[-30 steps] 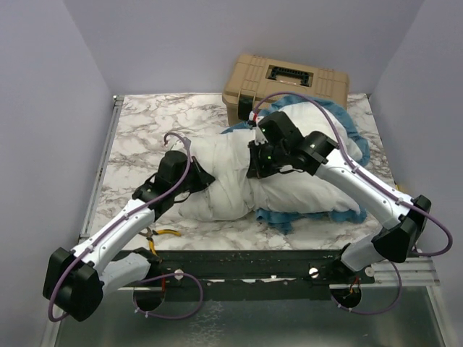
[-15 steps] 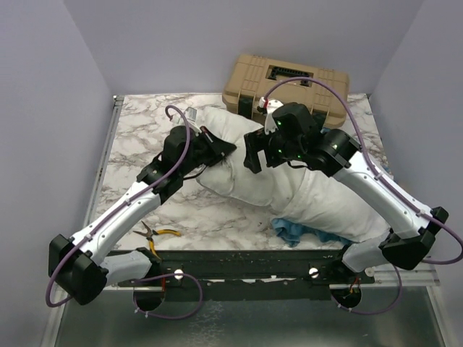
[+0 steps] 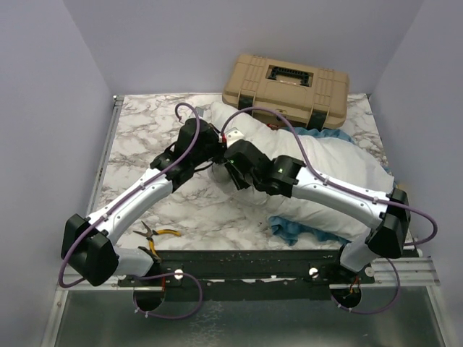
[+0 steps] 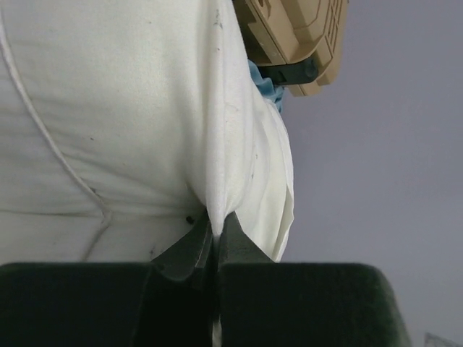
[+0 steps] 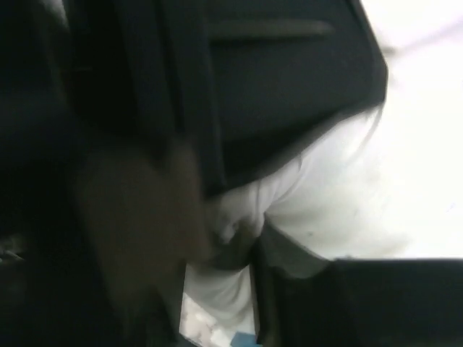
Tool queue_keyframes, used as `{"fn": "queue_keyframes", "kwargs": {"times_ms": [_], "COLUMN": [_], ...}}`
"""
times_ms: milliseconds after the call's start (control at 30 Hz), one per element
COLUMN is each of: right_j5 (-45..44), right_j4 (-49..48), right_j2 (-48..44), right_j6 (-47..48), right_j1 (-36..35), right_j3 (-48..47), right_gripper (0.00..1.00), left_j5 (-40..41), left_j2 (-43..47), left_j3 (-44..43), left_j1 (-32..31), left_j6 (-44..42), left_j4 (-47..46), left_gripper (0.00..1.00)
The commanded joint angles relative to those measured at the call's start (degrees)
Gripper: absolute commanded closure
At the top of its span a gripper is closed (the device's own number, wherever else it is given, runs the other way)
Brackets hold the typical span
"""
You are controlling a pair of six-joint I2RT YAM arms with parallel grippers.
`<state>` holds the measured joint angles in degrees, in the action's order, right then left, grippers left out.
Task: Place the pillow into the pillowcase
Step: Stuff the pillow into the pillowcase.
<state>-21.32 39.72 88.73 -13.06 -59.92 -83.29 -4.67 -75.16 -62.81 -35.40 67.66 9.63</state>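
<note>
Top external view, pliers (image 3: 155, 233): your nearest item, yellow-handled, lying at lower left on the marble table (image 3: 134, 134), just beside the left arm (image 3: 137, 199).
pillowcase (image 3: 291, 230): a bunch of blue frilled fabric peeks out below the pillow at lower centre-right. More blue shows along the pillow's upper edge, under the tan case.
pillow (image 3: 336, 177): plump and white, it fills the centre-right of the frame. It lies over the pillowcase, not in it. Its upper-left end reaches frame centre, where your two grippers meet.
left gripper (image 3: 215, 147): at frame centre on that end of the pillow. In the left wrist view its fingers (image 4: 189, 253) are pinched tight on a fold of the speckled white fabric.
right gripper (image 3: 231, 160): just beside the left gripper at the same end. The right wrist view is a dark blur with white cloth in it, so you cannot tell whether it is parted or gripping.
tan case (image 3: 286, 81): farthest from you, top centre, lid closed, just beyond the pillow.
</note>
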Motion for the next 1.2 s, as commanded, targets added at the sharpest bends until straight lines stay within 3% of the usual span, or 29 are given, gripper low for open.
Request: {"fn": "queue_keyframes", "kwargs": {"times_ms": [0, 33, 100, 167, 267, 300, 500, 667, 733, 800, 900, 1033, 1167], "right_j5": [-8.2, -7.4, -5.8, -4.4, -1.2, 0.4, 7.3, 6.4, 5.4, 5.2, 5.5, 4.7, 4.8], "right_j4": [-5.4, -5.5, -5.8, -5.3, -3.3, -2.8, 0.2, 3.2, 3.6, 3.7, 3.4, 2.9, 2.7], "right_j2": [2.8, 2.6, 1.4, -0.1, -2.6, -3.7, -12.1, -15.9, -17.0, -17.5, -17.8, -18.1, -18.0], "right_j6": [0.2, -0.5, -0.9, -1.0, -2.8, -3.8, -9.5, -12.2, -13.2, -13.9, -14.8, -15.3, -15.6], "right_j1": [2.0, 2.7, 3.9, 5.0, 7.5, 8.8, 17.7, 21.4, 21.7, 21.8, 21.8, 21.8, 21.9], "right_j3": [-0.2, -0.2, 0.0, -0.2, -1.2, -1.3, -2.7, -8.3, -9.8, -11.2, -12.4, -13.7, -14.4], "right_gripper": [0.88, 0.98, 1.00, 1.00, 1.00, 1.00, 1.00, 1.00, 1.00, 1.00, 1.00, 1.00, 1.00], "left_j5": [-1.2, -0.1, 2.0, 4.1, 7.3, 7.8, 10.8, 3.2, -3.5, -9.7, -11.3, -10.2, -11.9], "left_j2": [2.6, 3.6, 5.8, 8.2, 11.1, 11.6, 10.7, 13.0, 14.1, 14.8, 14.1, 4.6, -9.1], "left_j3": [-3.9, -3.9, -4.0, -4.3, -6.8, -8.2, -14.5, -1.3, 9.3, 19.3, 30.2, 33.1, 28.9], "left_j1": [-0.8, -0.6, 0.3, 1.7, 4.6, 5.5, 10.8, 13.1, 13.0, 11.9, 5.8, -1.7, -8.0], "left_j6": [1.8, 0.7, -2.8, -6.2, -13.6, -16.5, -23.6, -13.9, -7.7, -0.3, 9.1, 13.0, 14.5], "left_j4": [-2.0, -1.7, -0.1, 2.6, 7.6, 9.6, 28.3, 29.7, 24.6, 12.9, -4.9, -19.7, -29.2], "left_gripper": [1.00, 0.99, 0.74, 0.42, 0.05, 0.02, 0.01, 0.03, 0.08, 0.14, 0.20, 0.20, 0.20]}}
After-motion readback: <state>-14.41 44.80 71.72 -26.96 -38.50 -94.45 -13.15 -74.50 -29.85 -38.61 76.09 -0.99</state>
